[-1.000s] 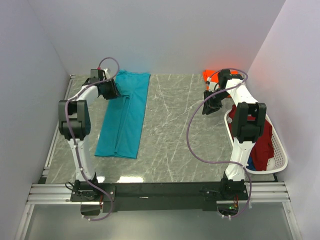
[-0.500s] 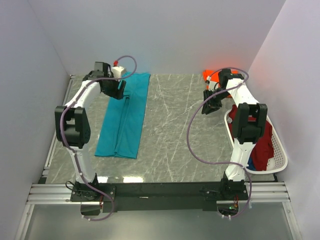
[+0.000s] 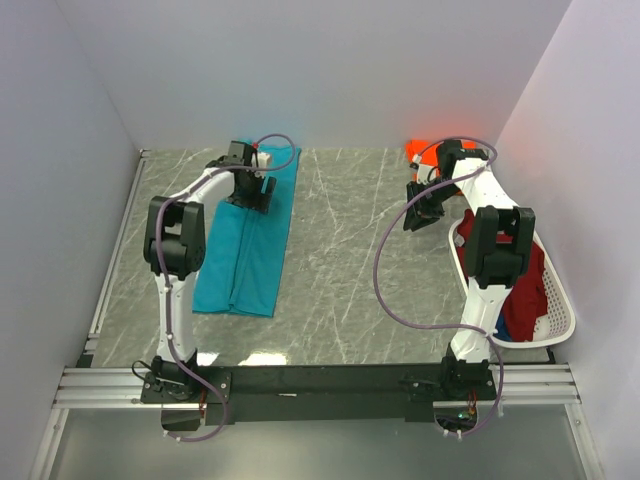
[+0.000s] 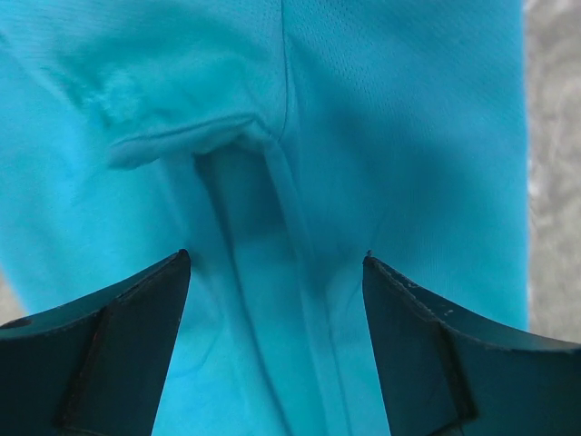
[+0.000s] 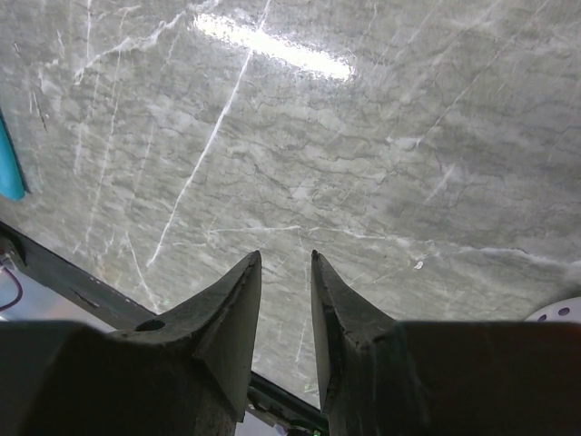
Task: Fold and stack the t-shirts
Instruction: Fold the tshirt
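Shows left gripper (image 4: 277,259), fingers apart, above folded teal cloth t-shirt (image 3: 245,262); right gripper (image 5: 284,256) nearly closed, empty. Risks pinching one layer only, dragging the fold open.

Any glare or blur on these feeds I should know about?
Right wrist: a bright glare streak crosses the marble table. Left wrist: the teal t-shirt looks slightly soft, and the fingers are dark. Top external: sharp, with a faint reflection near the table's front edge.
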`<move>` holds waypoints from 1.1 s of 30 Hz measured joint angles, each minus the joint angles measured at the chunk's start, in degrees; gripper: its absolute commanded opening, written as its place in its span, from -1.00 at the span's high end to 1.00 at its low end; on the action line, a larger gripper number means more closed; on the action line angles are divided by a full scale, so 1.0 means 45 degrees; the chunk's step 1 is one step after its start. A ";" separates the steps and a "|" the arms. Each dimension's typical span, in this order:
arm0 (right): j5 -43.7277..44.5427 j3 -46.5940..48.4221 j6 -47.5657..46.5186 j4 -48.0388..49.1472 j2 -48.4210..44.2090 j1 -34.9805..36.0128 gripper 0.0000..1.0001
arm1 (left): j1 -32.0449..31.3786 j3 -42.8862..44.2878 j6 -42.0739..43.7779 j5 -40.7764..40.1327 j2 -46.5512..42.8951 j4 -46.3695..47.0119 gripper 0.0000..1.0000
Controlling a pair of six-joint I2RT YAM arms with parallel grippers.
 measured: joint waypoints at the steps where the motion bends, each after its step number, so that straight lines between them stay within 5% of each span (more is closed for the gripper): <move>1: 0.0000 0.0000 -0.0005 0.0000 0.0005 0.0000 0.28 | -0.0053 0.0034 -0.0165 -0.0102 0.0165 0.0053 -0.62; 26: 0.0039 -0.0214 -0.0291 -0.0005 0.0005 -0.0165 0.27 | -0.2832 0.1656 -0.5362 -0.0704 0.1360 0.0661 -0.54; 33: 0.0044 -0.0228 -0.0389 -0.0053 0.0005 -0.0185 0.27 | -0.3026 0.1554 -0.5129 -0.0753 0.1151 0.0554 -0.68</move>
